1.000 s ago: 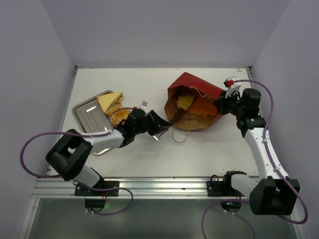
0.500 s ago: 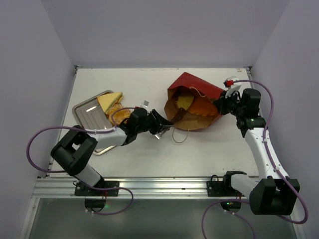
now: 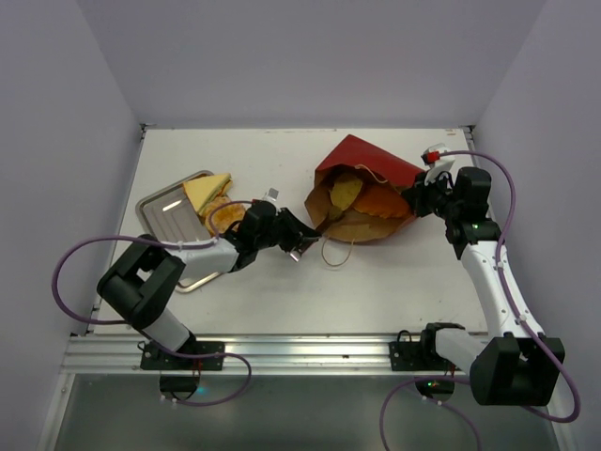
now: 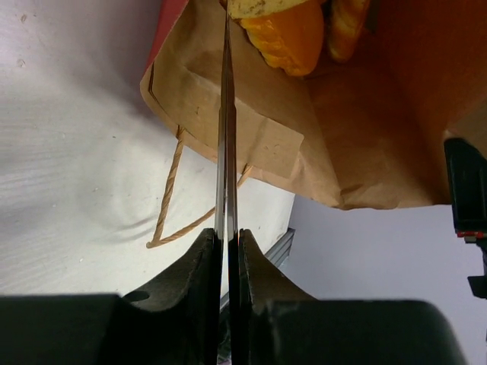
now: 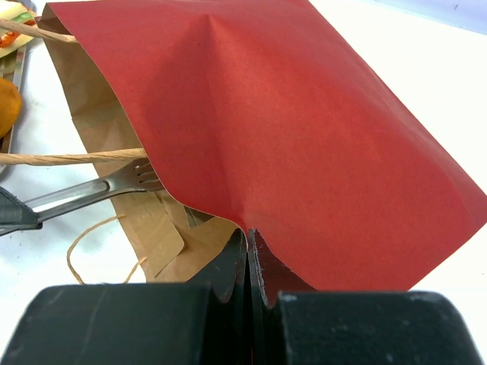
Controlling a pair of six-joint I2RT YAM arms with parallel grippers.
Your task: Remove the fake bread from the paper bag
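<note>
White table (image 3: 423, 282); red paper bag (image 3: 362, 155) shows golden bread (image 3: 346, 193); left gripper (image 4: 227, 237) clamps tongs (image 4: 227, 114); right gripper (image 5: 249, 239) pinches bag.

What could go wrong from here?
1. The metal tongs in the left gripper only just reach the nearest bread in the paper bag; a shallow pinch may slip.
2. The cord handle lies beside them and could snag.
3. The right gripper pinches only the bag's edge, which might pull free.

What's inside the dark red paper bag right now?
Visible: golden-orange toy bread pieces in the mouth of the dark red paper bag. Anything deeper under its red top panel is hidden.
</note>
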